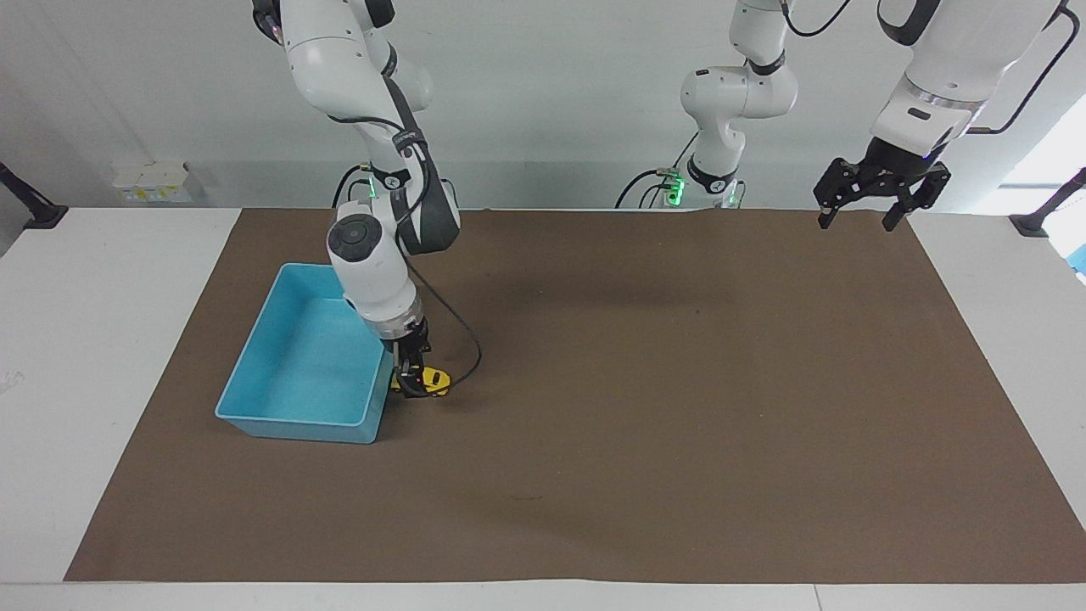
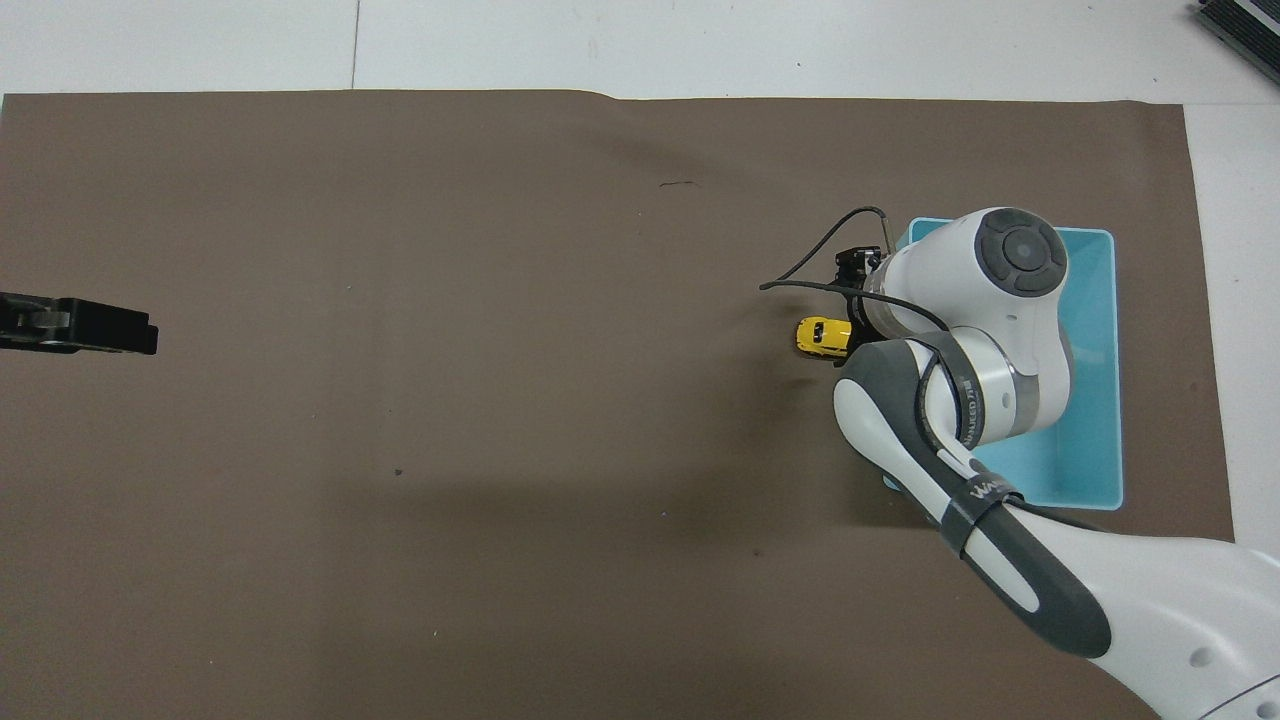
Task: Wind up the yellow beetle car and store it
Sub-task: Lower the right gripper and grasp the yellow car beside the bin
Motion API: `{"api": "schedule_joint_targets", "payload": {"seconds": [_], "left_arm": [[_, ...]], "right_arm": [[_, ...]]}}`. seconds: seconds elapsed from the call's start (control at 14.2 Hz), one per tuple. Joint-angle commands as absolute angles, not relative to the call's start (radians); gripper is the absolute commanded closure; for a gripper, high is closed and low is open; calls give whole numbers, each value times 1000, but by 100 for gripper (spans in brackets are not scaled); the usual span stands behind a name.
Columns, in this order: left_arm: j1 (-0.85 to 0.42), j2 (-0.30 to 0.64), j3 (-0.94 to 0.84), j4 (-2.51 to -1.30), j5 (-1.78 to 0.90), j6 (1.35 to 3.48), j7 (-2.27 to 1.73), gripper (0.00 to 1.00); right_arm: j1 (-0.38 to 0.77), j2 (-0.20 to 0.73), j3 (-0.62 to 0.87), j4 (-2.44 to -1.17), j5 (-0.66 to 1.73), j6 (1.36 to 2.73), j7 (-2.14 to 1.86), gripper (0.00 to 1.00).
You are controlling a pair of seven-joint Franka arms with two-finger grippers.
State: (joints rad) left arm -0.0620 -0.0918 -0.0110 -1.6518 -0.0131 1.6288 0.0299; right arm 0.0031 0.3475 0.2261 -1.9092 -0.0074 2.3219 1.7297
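White lettering runs along the dark band [image 2: 975,495] of the right arm [image 2: 1010,560], too blurred to make out; nothing else carries text.

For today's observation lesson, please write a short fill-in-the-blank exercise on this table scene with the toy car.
1. The yellow beetle car sits on the brown mat beside the light ____ bin.
2. The inside of the bin is ____.
3. The ____ claw is down at the car.
4. The left claw hangs ____ over the mat's edge.

Missing words: blue; empty; right; open
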Motion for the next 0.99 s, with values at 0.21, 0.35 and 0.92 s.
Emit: {"api": "schedule_joint_targets", "payload": {"seconds": [0.21,0.35,0.92], "left_arm": [[-51,-100,-17,-1643,-20,1605,38,0],[-49,-100,-17,-1643,-20,1605,38,0],[-51,-100,-17,-1643,-20,1605,38,0]], "right_arm": [[-12,376,229,-1973,-32,2454,1766,0],[-17,376,229,-1980,-32,2467,1764,0],[-25,374,229,-1985,-32,2470,1766,100]]}}
